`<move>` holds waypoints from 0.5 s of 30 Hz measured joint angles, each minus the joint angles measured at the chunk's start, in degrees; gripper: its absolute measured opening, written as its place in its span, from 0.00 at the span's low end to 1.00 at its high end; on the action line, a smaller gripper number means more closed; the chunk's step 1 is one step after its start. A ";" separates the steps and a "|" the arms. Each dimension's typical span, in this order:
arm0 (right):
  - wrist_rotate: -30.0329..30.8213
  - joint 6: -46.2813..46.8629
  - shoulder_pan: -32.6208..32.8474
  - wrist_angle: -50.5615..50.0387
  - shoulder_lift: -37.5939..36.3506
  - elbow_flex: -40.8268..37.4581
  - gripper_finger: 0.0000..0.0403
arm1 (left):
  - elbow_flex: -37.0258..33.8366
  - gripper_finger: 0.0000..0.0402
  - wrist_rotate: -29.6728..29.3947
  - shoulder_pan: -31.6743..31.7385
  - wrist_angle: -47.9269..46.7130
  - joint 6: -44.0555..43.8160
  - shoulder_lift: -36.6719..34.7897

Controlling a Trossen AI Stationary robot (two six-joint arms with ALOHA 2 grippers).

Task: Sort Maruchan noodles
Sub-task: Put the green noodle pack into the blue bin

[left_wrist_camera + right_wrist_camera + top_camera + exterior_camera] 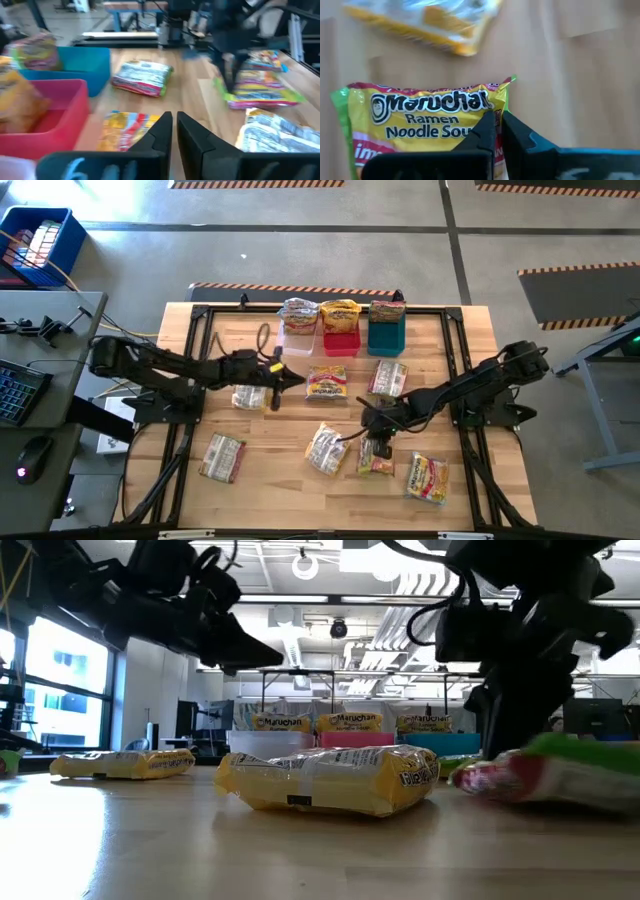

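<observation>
My right gripper (495, 131) is down at the front-right part of the table (270, 490), and its fingers (512, 132) are pressed together on the edge of a Maruchan Ramen Noodle Soup packet with a green rim (420, 120); only a sliver shows between them, with the packet's wrapper pinched there. In the high view that packet (377, 456) lies flat on the wood just under my right gripper (379, 442).

My left gripper (174, 131) hangs above the table at its left-centre, fingers (160, 132) nearly together with a narrow slit between them, holding nothing. Below and ahead of it lies a yellow-orange packet (127, 131); in the high view that packet (327, 383) sits just in front of the red bin (340, 340).

Three bins stand in a row at the far edge: clear (297, 340), red, and teal (386, 335), each with packets in it. Loose packets are scattered: one under my left arm (250, 397), one near the front-left (223, 456), a silvery one (326, 448) just beside the pinched packet, one at the front-right (427, 477), and one in front of the teal bin (388, 377).

Bare wood lies open along the front edge and between the front-left and silvery packets.
</observation>
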 joint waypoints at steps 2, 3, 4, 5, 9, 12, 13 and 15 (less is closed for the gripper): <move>4.93 0.61 0.51 -1.40 -1.18 -0.08 0.00 | 1.87 0.08 -0.09 -1.87 0.20 0.02 3.48; 7.04 1.28 0.81 -1.92 -1.73 -0.09 0.00 | 2.64 0.09 -0.40 -2.72 -0.01 0.02 5.05; 8.95 2.13 1.13 -2.63 -2.31 -0.09 0.00 | 3.64 0.10 -1.14 -3.67 -0.20 -0.01 6.78; 11.08 3.32 1.63 -3.65 -2.88 -0.09 0.00 | 4.93 0.12 -2.00 -4.50 -0.06 -0.01 8.70; 18.22 7.25 3.38 -6.01 -3.47 -0.09 0.00 | 9.90 0.17 -4.67 -7.09 0.17 -0.47 15.37; 20.36 8.97 4.88 -6.17 -3.48 -0.09 0.00 | 14.01 0.19 -5.23 -8.40 -0.03 -2.18 19.72; 21.16 9.06 5.51 -6.24 -3.51 -0.09 0.00 | 15.47 0.20 -5.23 -8.88 0.20 -2.38 21.16; 22.42 8.94 6.75 -6.68 -3.92 -0.07 0.00 | 17.68 0.21 -4.88 -9.86 -0.06 -1.88 23.35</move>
